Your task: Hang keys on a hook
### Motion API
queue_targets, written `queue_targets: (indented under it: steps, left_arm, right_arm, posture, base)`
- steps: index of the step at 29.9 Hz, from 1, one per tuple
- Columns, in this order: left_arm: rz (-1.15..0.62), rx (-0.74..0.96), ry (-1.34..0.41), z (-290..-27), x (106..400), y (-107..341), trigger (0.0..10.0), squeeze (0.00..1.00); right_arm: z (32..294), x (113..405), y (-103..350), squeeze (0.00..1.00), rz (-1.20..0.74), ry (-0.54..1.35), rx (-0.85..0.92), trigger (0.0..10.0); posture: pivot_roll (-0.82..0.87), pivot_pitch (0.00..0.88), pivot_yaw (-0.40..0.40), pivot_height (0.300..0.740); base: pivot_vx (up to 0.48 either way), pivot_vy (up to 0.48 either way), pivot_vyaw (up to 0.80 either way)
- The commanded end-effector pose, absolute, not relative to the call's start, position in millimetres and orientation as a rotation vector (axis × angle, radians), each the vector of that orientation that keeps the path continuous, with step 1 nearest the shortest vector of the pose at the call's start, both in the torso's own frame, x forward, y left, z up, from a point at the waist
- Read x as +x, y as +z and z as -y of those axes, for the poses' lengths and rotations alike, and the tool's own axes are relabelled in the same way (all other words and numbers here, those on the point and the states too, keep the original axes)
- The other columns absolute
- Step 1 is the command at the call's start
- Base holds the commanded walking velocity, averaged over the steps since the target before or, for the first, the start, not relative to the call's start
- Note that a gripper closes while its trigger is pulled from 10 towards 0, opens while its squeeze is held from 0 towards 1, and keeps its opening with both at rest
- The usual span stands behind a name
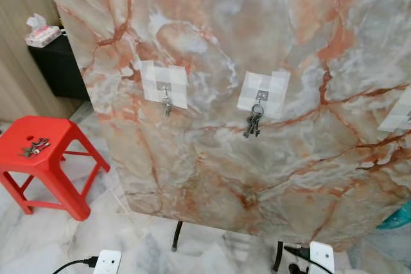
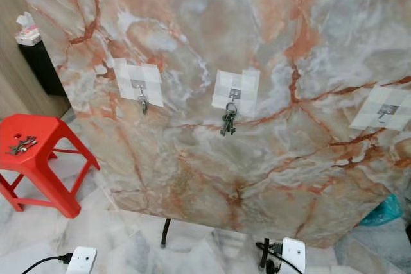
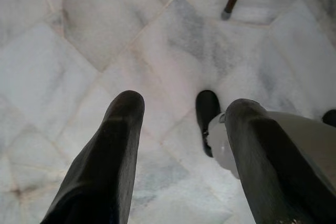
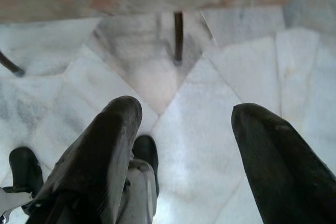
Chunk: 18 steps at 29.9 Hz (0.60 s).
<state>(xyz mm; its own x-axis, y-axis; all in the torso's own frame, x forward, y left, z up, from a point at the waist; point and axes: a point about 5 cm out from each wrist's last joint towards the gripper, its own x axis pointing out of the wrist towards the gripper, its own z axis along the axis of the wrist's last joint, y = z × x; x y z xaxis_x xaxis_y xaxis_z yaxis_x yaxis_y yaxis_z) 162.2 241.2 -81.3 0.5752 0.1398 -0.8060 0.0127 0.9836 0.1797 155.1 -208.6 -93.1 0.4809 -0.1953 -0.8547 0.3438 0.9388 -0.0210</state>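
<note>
Even, soft daylight fills the head views; the marble board (image 1: 257, 94) looks bright with a mild sheen and slight softness toward the edges. Faint shadows lie under the red stool (image 1: 45, 152). In the wrist views the near fingers are blurred and dark, the floor tiles (image 3: 105, 40) bright.

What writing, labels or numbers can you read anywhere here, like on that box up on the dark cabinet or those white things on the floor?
None can be read.
Tissue box on the dark cabinet: pink pattern, any print too small and blurred to read.
White devices on the floor: no legible marking.
Taped hooks on the marble board: plain, no text.
Keys on the red stool: too small to read.
</note>
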Motion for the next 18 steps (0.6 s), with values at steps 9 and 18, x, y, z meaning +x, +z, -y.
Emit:
queue_targets:
  steps: [9,18]
  left_arm:
    - [-0.983,0.195,0.062,-246,158,-82,10.0,0.0]
    - [-1.0,0.169,0.102,-245,153,-85,10.0,0.0]
  right_arm:
    - [200,146,-98,0.0,-1.023,-0.366,0.257,10.0]
    - [201,158,-94,0.0,-0.986,-0.347,0.255,10.0]
  posture:
    - [-0.01,0.0,-0.015,0.74]
    - [0.02,0.0,-0.034,0.74]
  base:
    - [0.0,0.0,0.0]
    - [0.0,0.03,0.0]
